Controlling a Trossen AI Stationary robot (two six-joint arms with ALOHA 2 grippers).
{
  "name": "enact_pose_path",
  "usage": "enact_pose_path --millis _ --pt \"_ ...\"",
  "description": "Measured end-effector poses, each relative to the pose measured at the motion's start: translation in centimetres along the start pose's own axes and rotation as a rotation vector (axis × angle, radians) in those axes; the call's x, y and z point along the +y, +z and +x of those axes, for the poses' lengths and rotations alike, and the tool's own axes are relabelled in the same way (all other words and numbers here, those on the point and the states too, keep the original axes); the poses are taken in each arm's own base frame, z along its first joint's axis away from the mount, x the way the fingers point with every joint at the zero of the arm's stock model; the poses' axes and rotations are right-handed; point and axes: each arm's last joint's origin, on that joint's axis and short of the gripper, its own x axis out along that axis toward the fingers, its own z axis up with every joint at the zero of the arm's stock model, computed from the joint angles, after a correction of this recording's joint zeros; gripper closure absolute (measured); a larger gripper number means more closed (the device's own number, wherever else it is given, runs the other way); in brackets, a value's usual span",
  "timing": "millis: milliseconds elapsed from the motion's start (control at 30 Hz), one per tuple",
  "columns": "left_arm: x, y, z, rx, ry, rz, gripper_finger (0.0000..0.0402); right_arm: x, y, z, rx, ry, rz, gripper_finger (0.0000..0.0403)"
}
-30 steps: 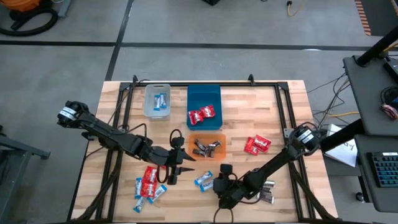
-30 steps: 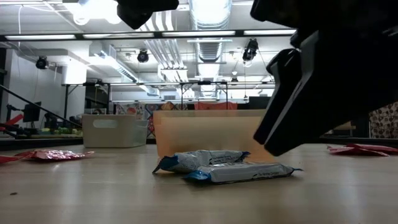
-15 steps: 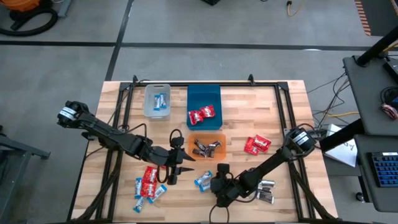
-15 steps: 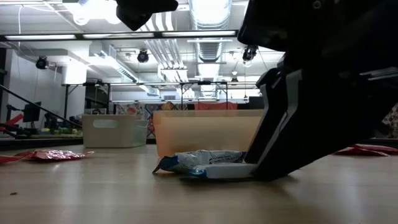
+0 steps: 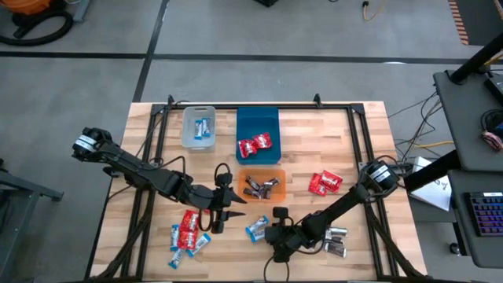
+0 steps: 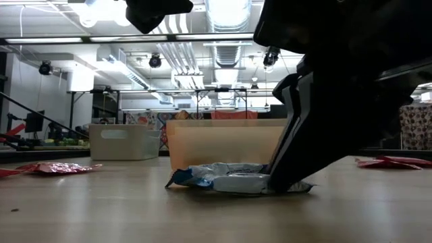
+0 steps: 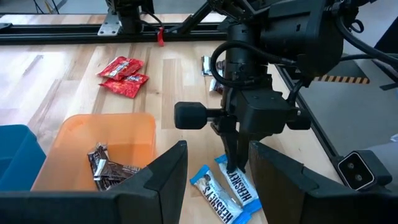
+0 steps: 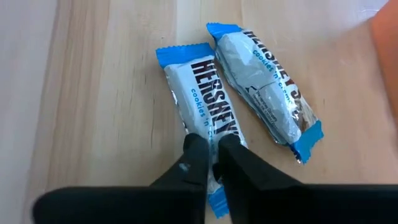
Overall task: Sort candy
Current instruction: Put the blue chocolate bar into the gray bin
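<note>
Right wrist view | right tool pinching glossy crinkled blue-and-white candy bar | left tool partly open

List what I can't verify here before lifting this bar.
- Right wrist view: the right hand sits closed on the blue-and-white wrapped candy bar; its fingers hide that wrapper's near end.
- Low view: that hand's dark body covers the orange plastic bin's right side.
- High view: candies in the clear plastic bin are too small to count.
- Left wrist view: the blue plastic bin is cut off by the edge.
</note>
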Motion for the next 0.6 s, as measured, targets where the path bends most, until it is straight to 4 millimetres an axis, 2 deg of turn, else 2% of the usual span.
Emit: enact_pose_path --millis 367,600 --pt "0.0 0.0 0.0 0.001 0.000 -0.001 0.0246 -0.3 0.5 -1.3 -0.005 0.008 -0.013 0.0395" --pt "-0.3 -0.4 -0.1 0.033 -0.006 -0.015 0.0246 -0.1 0.7 -1.9 -0.059 -0.050 -0.032 0.0395"
